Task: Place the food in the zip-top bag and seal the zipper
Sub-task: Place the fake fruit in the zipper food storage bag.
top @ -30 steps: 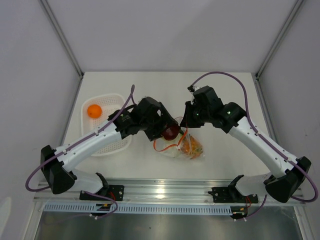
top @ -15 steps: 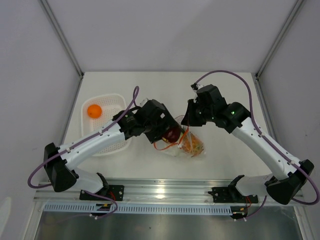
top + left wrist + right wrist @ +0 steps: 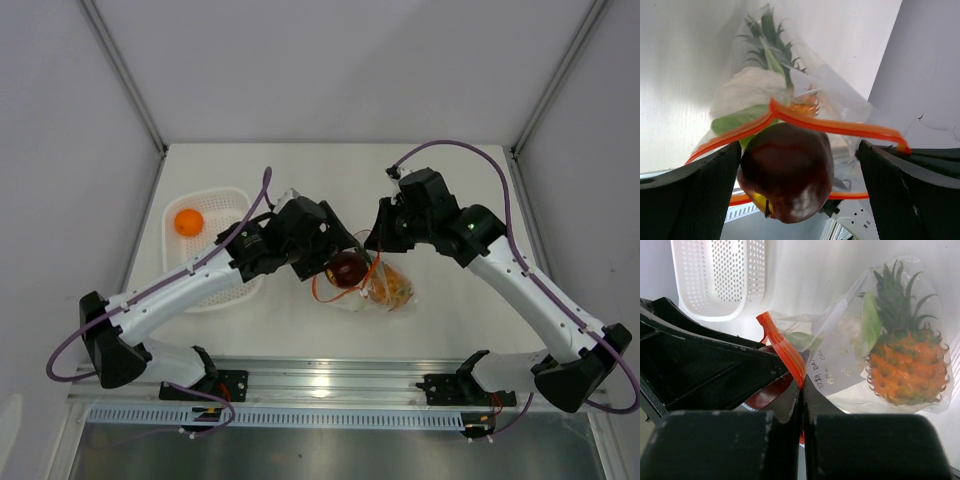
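Fingers of the left gripper (image 3: 790, 190) are open around the dark red fruit (image 3: 786, 170) at the bag (image 3: 375, 290) mouth. Right gripper (image 3: 802, 405) pinches the zipper (image 3: 782, 352) shut-fingered. Orange fruit (image 3: 188, 221) sits in the basket (image 3: 215, 285) at 9 o'clock.

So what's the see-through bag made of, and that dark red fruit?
The zip-top bag looks like thin, clear, crinkly plastic film: the pineapple shows straight through. The dark red fruit seems to be hard, glossy plastic, judging by the bright highlights on its smooth skin.

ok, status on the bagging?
Left gripper is open around dark red fruit at bag mouth. Right gripper pinches zipper. Orange left in basket.
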Action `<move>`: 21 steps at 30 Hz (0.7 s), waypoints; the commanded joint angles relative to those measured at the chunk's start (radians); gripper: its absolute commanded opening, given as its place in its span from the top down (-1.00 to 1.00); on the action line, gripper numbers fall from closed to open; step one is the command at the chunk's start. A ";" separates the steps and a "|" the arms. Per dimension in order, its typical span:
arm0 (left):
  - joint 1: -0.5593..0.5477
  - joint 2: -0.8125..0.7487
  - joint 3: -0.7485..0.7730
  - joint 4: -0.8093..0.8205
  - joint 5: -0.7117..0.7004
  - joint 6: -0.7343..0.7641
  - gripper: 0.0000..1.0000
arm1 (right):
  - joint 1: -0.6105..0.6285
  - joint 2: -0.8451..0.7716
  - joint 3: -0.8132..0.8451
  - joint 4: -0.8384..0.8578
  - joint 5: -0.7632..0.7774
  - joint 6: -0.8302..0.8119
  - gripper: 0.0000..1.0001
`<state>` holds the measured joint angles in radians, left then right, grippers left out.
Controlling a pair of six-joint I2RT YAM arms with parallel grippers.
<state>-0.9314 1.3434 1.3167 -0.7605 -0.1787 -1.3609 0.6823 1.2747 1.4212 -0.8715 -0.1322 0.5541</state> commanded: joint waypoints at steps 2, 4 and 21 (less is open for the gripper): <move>-0.009 0.051 0.093 0.021 -0.033 0.028 -0.99 | 0.011 -0.032 0.016 0.035 -0.024 0.027 1.00; -0.009 0.050 0.104 0.024 -0.048 0.023 -0.99 | 0.008 -0.040 0.016 0.031 -0.020 0.027 1.00; -0.007 -0.168 -0.008 0.047 -0.217 0.066 -0.99 | -0.001 -0.049 0.005 0.040 -0.052 0.006 1.00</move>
<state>-0.9333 1.2896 1.3327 -0.7204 -0.2852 -1.3464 0.6849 1.2678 1.4212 -0.8715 -0.1440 0.5579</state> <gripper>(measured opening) 0.994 0.003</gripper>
